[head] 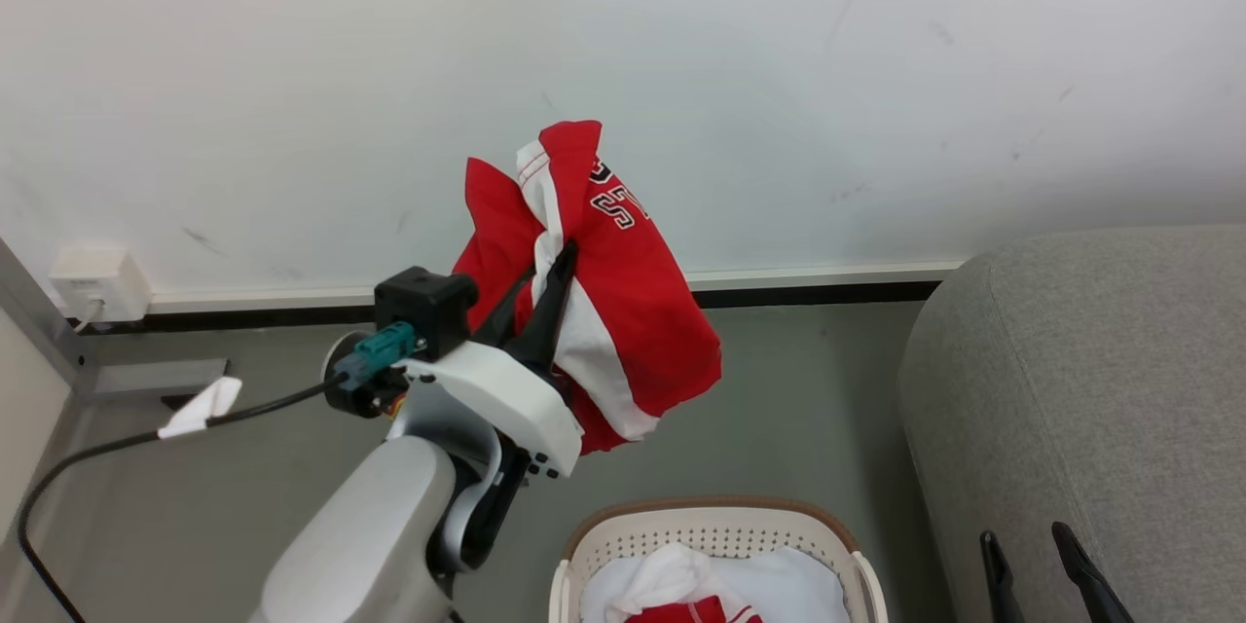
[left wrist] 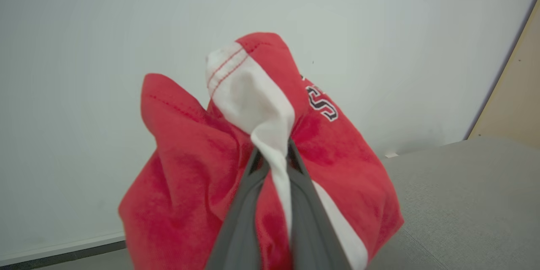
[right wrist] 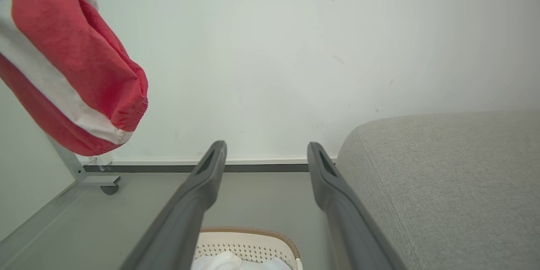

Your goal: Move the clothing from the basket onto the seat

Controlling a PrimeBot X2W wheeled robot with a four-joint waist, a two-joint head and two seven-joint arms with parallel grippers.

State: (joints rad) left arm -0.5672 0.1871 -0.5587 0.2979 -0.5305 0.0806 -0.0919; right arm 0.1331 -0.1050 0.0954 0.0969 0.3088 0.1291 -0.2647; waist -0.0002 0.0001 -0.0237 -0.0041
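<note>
My left gripper [head: 563,258] is raised high in front of the wall, shut on the red clothing [head: 623,311] with white panels; the garment [left wrist: 202,177] hangs bunched around the fingers, clear of the basket. The cream basket [head: 715,531] with brown rim stands on the floor below, holding white cloth and another red piece. The light-grey seat [head: 1090,389] lies to the right. My right gripper [head: 1027,540] is low at the sofa's front, open and empty; in the right wrist view its fingers [right wrist: 211,168] stand wide apart above the basket [right wrist: 249,244].
A white wall with a dark baseboard [head: 818,292] is close behind. A wall socket [head: 97,282] and a black cable [head: 117,443] are at the left. A metal frame leg with a caster [right wrist: 107,185] stands by the left wall. Grey floor lies between basket and wall.
</note>
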